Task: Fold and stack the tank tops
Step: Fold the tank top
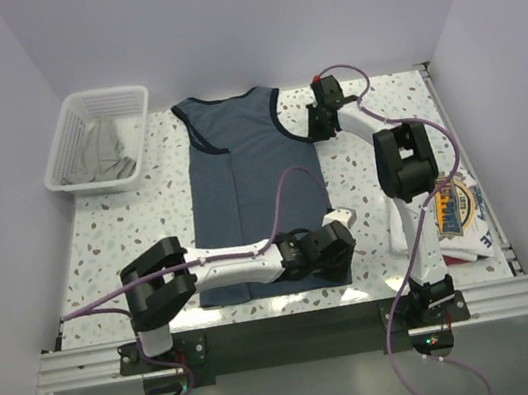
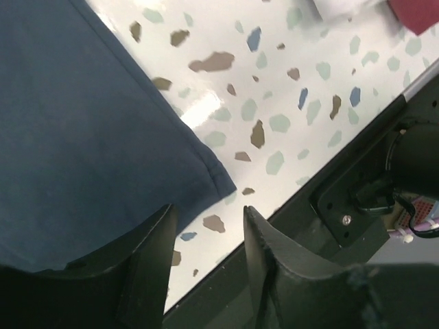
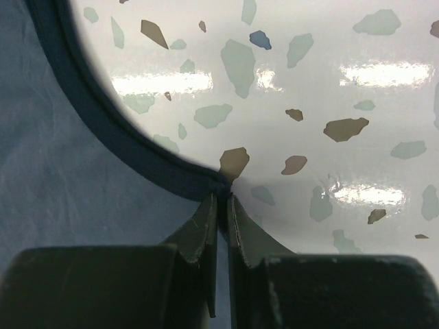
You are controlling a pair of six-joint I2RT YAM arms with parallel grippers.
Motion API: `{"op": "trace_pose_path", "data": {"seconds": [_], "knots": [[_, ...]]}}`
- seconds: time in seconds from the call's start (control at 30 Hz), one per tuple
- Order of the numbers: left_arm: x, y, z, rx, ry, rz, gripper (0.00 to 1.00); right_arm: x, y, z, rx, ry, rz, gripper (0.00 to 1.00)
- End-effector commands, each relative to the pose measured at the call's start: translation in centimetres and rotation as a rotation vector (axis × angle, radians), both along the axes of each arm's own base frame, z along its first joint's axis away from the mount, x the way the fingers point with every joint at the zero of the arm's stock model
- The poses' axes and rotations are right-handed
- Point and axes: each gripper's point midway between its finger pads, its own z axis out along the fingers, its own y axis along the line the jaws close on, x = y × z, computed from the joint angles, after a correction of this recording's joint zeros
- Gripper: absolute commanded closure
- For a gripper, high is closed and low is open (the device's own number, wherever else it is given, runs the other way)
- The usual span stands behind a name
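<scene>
- The slate-blue tank top (image 1: 241,181) lies flat, its left side folded inward, in the middle of the top view, neck toward the top of the frame. The white tank top (image 1: 458,218) sits folded at lower right.
- The right gripper (image 3: 221,199) has its fingers pressed almost together, pinching the navy trim (image 3: 103,130) at the armhole on the right of the frame.
- The left gripper (image 2: 209,216) stands open, its fingers either side of the hem corner (image 2: 219,181) near the table's front edge. It grips nothing yet.
- The step looks like taking hold for the second lengthwise fold.
- Next, the left fingers should close on that corner. Both arms then carry the right edge across toward frame left, kept level and taut.
</scene>
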Motion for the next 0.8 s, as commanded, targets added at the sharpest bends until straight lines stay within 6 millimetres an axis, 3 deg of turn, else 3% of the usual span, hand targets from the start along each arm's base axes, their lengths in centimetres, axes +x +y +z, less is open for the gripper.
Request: {"op": "trace_pose_path", "data": {"seconds": [0.0,0.17,0.43,0.77], "knots": [[-0.8,-1.4,0.7,-0.017,-0.002,-0.001,0.53,0.3,-0.8,0.9,-0.025,-0.020,-0.014,0.99],[-1.9,-2.4,0.0,-0.001,-0.004,-0.027,0.57,0.1,-0.7,0.9,-0.015,-0.016,-0.010,0.99],[-0.6,-2.6,-1.2,0.033,-0.055,0.007,0.55,0.1,-0.5,1.3,-0.006,-0.023,-0.010,1.00],[-1.0,-3.0,-2.7,0.050,-0.079,-0.020,0.55,0.2,-0.5,1.3,-0.001,-0.025,-0.012,1.00]]}}
